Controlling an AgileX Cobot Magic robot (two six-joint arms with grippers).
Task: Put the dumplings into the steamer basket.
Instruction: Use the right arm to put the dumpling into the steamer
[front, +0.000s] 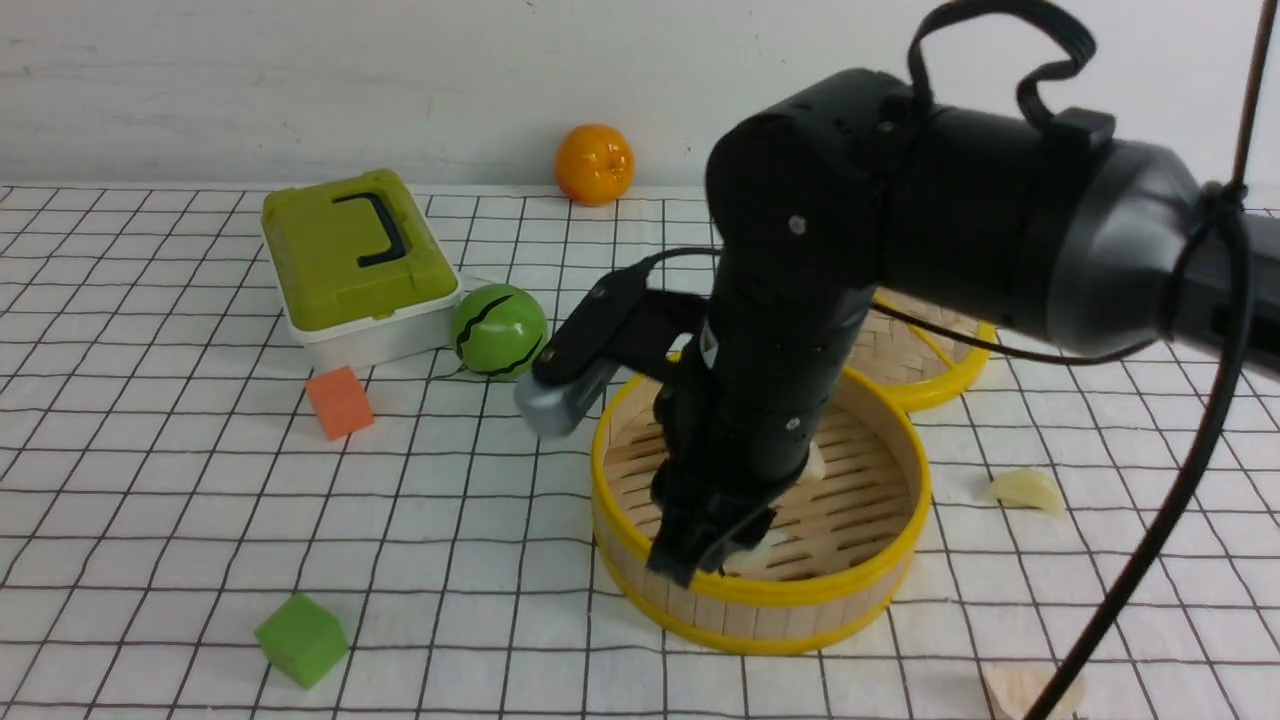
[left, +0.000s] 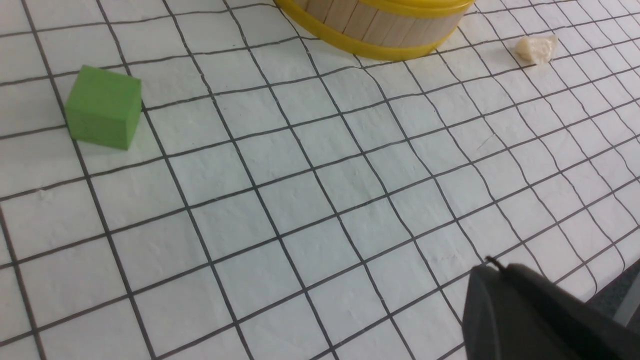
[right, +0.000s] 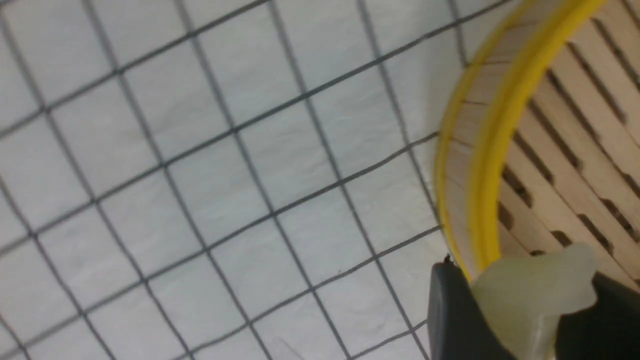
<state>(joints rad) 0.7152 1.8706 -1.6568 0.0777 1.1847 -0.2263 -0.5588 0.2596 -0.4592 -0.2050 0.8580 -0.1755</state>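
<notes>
Black jaws of the right gripper (right: 530, 320) are closed about halfway, with a pale, slightly greenish dumpling (right: 537, 287) pinched between them, so the gap is set by the dumpling's own width. The grip is held just inside the near rim of the steamer basket (front: 905, 560), still well above the slatted floor. It still has to come down if a soft set-down is wanted and not a toss from height.

A whitish bit (front: 815, 462) is seen past the wrist, inside the basket. It's probably another dumpling, but most of it is blocked by the arm, so that one can't be called for sure. Two more are left out on the checked cloth (front: 180, 480): one (front: 1025, 490) near the basket's right side, and one (front: 1020, 690) cut off at the near edge of the front view. So the job is judged partway done at best.

Over on the other side, the left gripper (left: 500, 300) is shut with nothing in it. It's parked well above the cloth on the near side of the basket, likely so the basket is left free for the working arm. The flat lid (front: 945, 375) is set just behind the basket, out of the drop path.
</notes>
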